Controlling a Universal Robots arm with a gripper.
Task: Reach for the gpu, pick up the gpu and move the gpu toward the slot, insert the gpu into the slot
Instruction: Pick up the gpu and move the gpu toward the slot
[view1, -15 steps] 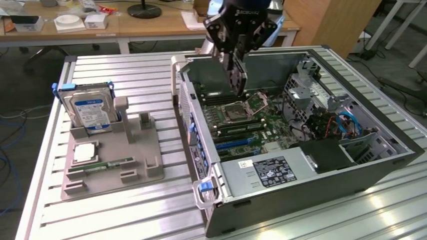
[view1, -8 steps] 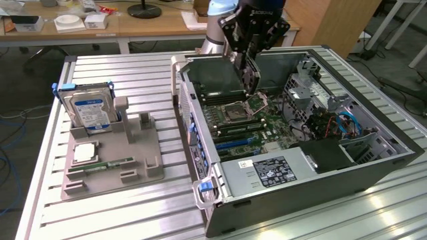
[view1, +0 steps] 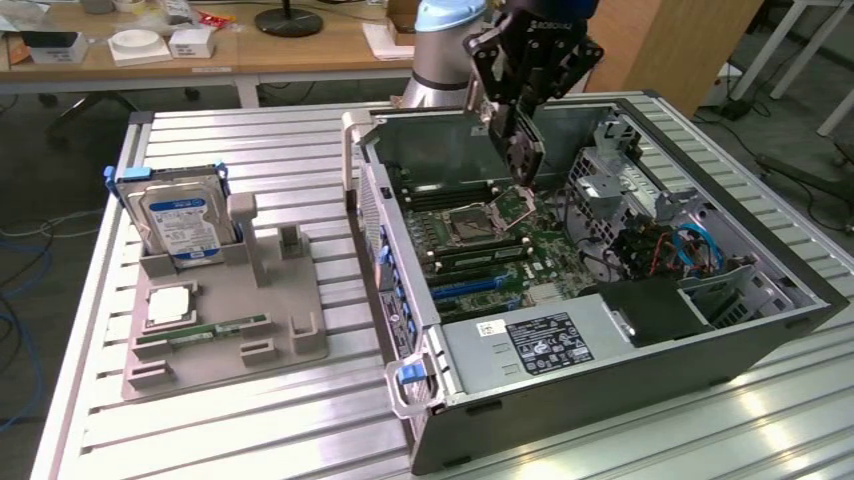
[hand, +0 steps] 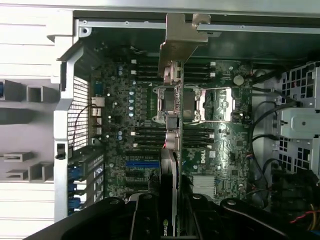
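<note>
My gripper (view1: 515, 105) is shut on the gpu (view1: 518, 150) and holds it on edge in the air above the open computer case (view1: 787, 300), over the silver processor socket (view1: 478, 222). In the wrist view the gpu (hand: 171, 145) appears edge-on between my black fingers (hand: 148, 215), its silver bracket (hand: 179, 37) at the far end. The blue slot (view1: 475, 287) lies on the motherboard, nearer the case's back than the card. Seen from the wrist, the slot (hand: 142, 163) sits beside the card's line, with its right end hidden by the card.
A grey fixture tray (view1: 227, 350) at the exterior view's left holds a blue-labelled hard drive (view1: 187, 225), a processor chip (view1: 171, 305) and a green memory stick (view1: 222, 328). Inside the case are black memory slots (hand: 150, 135), a power supply (view1: 541, 342) and loose cables (view1: 667, 250).
</note>
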